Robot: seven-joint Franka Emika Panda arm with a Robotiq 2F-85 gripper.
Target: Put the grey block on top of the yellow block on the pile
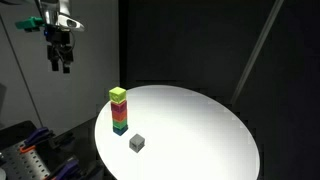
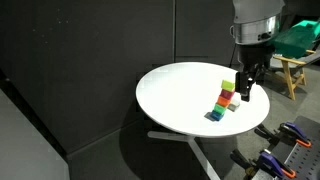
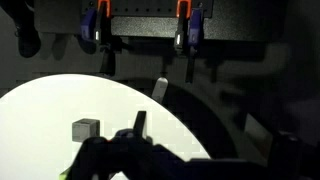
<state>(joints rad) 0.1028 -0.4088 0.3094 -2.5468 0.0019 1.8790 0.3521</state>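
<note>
Fingers point(image 1: 66, 64) wide, empty, high. Both exterior views: yellow block point(image 1: 118, 95) tops pile point(image 1: 119, 118) on table point(image 1: 200, 130). Wrist view: grey block point(image 3: 86, 128), clamps point(image 3: 97, 20).

You see the grey block point(image 1: 136, 143) lying flat on the white surface point(image 1: 200, 130), just beside the upright pile point(image 1: 119, 120); the yellow block point(image 1: 118, 96) tops it.

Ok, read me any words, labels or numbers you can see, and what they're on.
None can be read. The grey block, the pile and the white table show no readable marks; the clamps behind the table in the wrist view are too dark and blurred to show any marking.
</note>
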